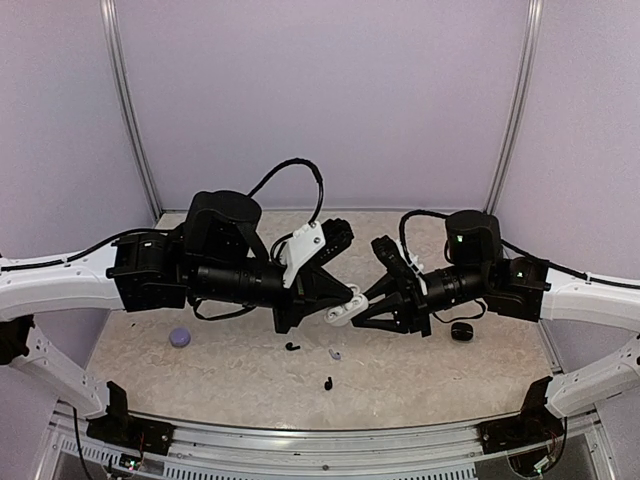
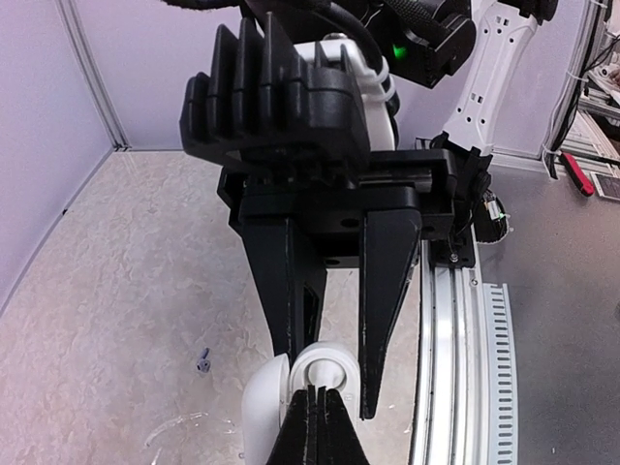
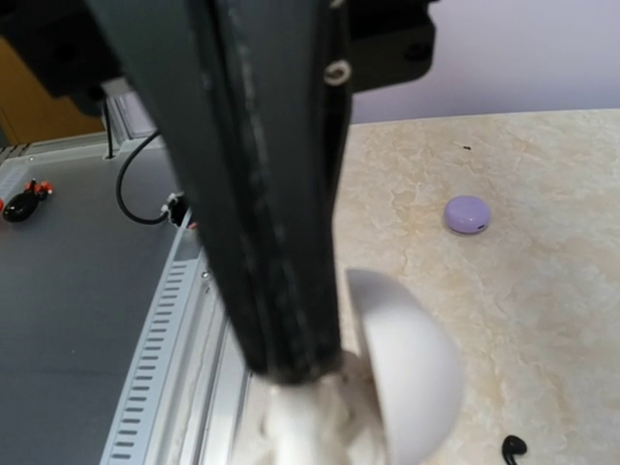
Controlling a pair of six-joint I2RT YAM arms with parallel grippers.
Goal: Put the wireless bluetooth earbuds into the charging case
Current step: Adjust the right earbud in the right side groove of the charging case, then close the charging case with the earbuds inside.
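A white charging case (image 1: 343, 312) hangs open in mid-air between my two grippers, its lid (image 2: 260, 407) swung aside. My right gripper (image 1: 364, 308) has its two fingers (image 2: 387, 291) on either side of the case base (image 2: 334, 366) and holds it. My left gripper (image 2: 313, 426) is shut, with its tips at the round well of the case, on what looks like a white earbud that is mostly hidden. In the right wrist view the left gripper's dark fingers (image 3: 262, 213) come down onto the blurred white case (image 3: 407, 378). Two black earbuds (image 1: 292, 346) (image 1: 328, 382) and a pale lavender earbud (image 1: 334, 353) lie on the table.
A closed lavender case (image 1: 180, 337) lies at the left and also shows in the right wrist view (image 3: 468, 214). A black case (image 1: 461, 331) lies under the right arm. The metal rail (image 2: 455, 349) runs along the table's near edge.
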